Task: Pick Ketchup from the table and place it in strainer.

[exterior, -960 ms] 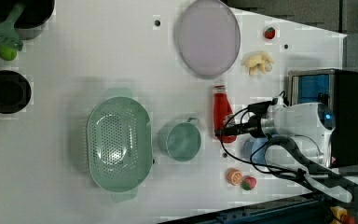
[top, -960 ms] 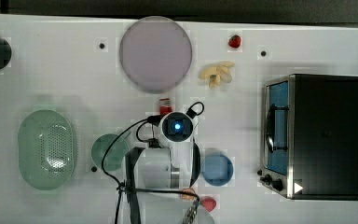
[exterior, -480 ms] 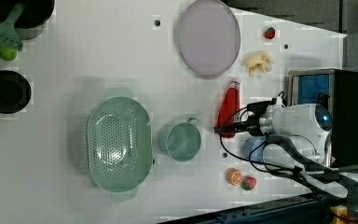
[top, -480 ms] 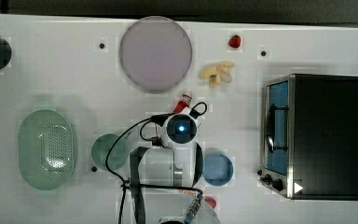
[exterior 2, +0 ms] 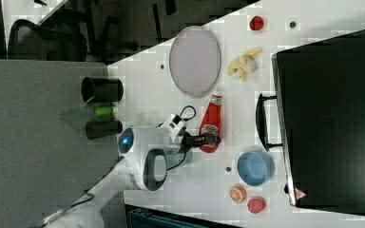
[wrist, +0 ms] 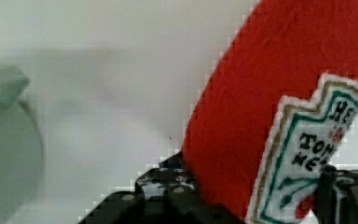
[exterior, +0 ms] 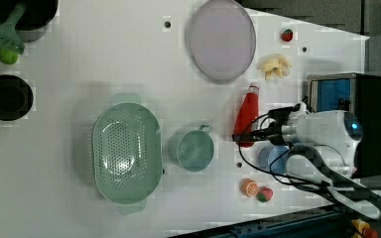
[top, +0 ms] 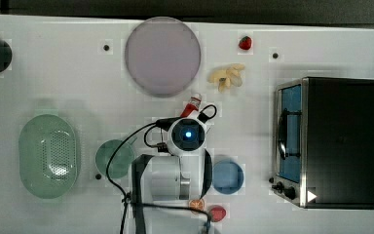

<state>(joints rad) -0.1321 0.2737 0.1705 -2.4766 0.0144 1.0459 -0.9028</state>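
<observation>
The Ketchup (exterior: 246,117), a small red squeeze bottle with a white cap and a stitched white label, appears just right of centre in the left view, its cap toward the lilac round plate (exterior: 222,38) at the upper middle of the frame. In the wrist view its surface looks like fuzzy felt, so I judge it a light, soft, stuffed toy that yields under pressure and is not slippery. The tool (exterior: 248,137) has its two black fingers (wrist: 168,198) on either side of the bottle's lower body near the label, closed against it; whether it is lifted off the white desk (exterior: 104,59) I cannot tell. Holding the wide lower body seems sound, since the narrow neck would give less to bear on, though a soft body may sag or tilt. The strainer (exterior: 126,151), a pale green oval perforated plastic basket, sits left of centre in the left view, beyond the round green cup (exterior: 192,148), well apart from the bottle.
</observation>
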